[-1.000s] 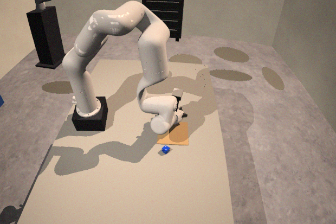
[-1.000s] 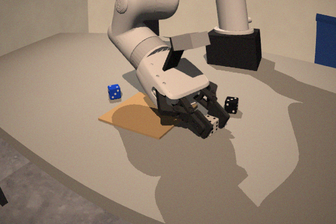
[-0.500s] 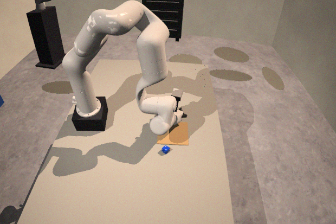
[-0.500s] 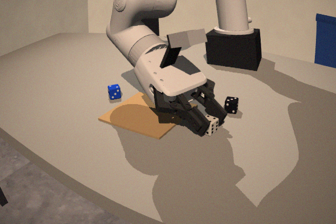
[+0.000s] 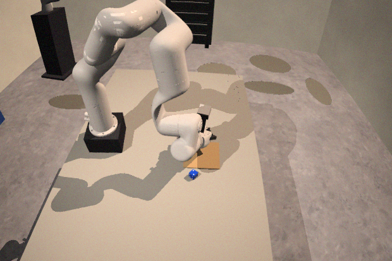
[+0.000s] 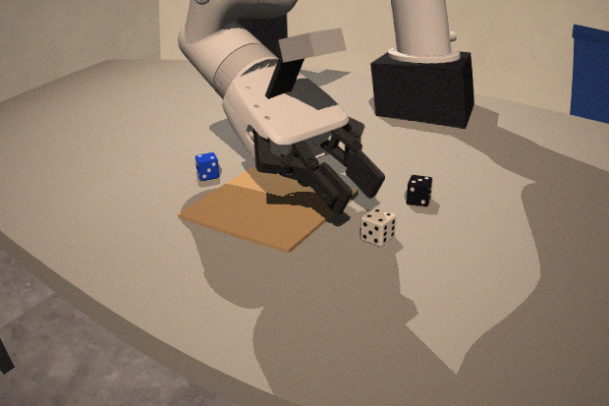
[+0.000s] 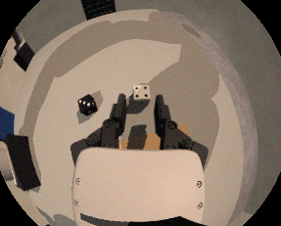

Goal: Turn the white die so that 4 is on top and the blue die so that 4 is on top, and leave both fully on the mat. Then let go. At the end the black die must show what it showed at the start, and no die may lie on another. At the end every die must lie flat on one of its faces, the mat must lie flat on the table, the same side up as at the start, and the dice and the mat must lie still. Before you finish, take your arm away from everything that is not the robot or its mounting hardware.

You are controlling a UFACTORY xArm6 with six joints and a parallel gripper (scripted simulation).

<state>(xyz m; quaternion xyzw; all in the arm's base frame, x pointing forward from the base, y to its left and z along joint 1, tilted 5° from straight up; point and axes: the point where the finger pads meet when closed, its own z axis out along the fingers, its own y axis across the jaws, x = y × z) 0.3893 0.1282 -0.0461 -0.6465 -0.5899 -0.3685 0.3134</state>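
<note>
The white die [image 6: 377, 226] lies flat on the table just off the right corner of the orange mat [image 6: 255, 208]; it also shows in the wrist view [image 7: 141, 92]. My gripper [image 6: 357, 197] is partly open and empty, low over the mat's right corner, a short way back from the white die. In the wrist view the die lies just beyond the fingertips, apart from them. The blue die [image 6: 207, 165] lies on the table off the mat's far left corner. The black die [image 6: 419, 190] lies on the table to the right of the white die. I cannot read the top faces for sure.
The arm's black base block [image 6: 422, 87] stands behind the dice. A blue box [image 6: 589, 73] is at the far right. In the top view the wrist hides the white and black dice; the blue die [image 5: 193, 174] and the mat [image 5: 205, 156] show there.
</note>
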